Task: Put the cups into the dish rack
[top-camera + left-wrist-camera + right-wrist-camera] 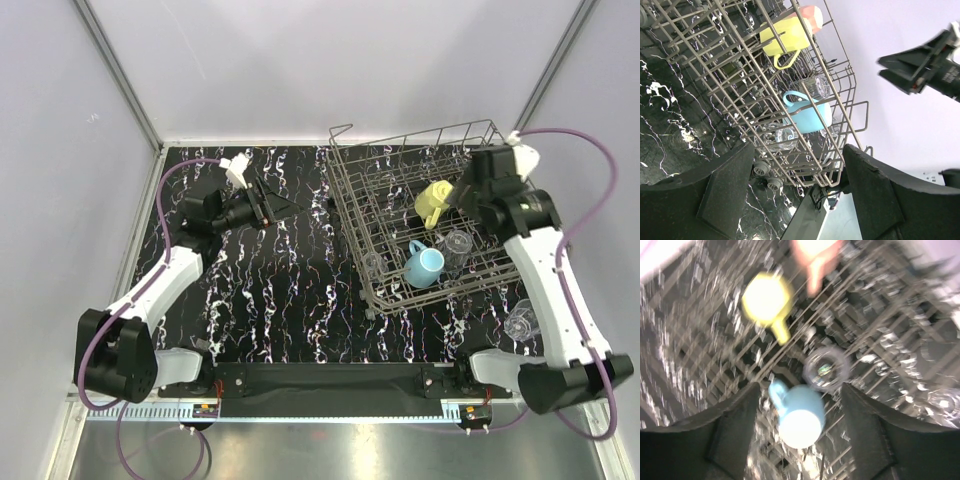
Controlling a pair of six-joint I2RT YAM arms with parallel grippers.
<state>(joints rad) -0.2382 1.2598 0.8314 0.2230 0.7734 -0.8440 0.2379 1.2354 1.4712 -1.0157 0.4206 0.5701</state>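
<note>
wire dish rack holds faceted yellow mug, blue mug, clear glass.

The top view is bright, evenly lit and sharp except for the moving right arm, with soft overhead light and only faint shadows on the black table. The left wrist view is crisp on the dish rack wires, but its own dark fingers are underexposed and the pale wall behind washes out. The right wrist view is heavily motion-blurred: the yellow mug and blue mug smear, and the wires streak into glare
</note>
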